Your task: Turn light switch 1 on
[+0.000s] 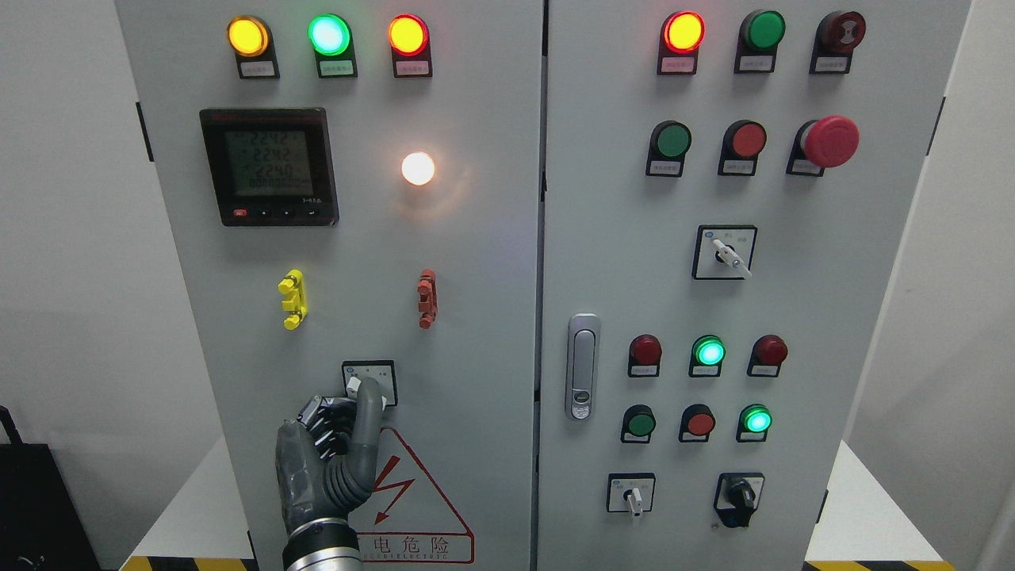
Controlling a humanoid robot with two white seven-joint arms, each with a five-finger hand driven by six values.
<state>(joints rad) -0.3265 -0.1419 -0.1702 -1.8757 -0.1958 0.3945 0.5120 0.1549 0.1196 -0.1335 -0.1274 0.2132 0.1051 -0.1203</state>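
A small selector switch (369, 382) with a white knob sits on a black-framed plate low on the left cabinet door. My left hand (358, 396) comes up from the bottom edge and is at this switch. One grey finger (368, 412) lies across the knob and hides its middle; the other fingers (323, 414) are curled just left of it. A round white lamp (418, 168) higher on the same door is lit. My right hand is not in view.
The left door carries a digital meter (270, 166), three lit indicator lamps (329, 34) on top, a yellow clip (293, 299) and a red clip (427, 297). The right door has a handle (583, 365), a red emergency button (831, 141), several buttons and rotary switches (723, 254).
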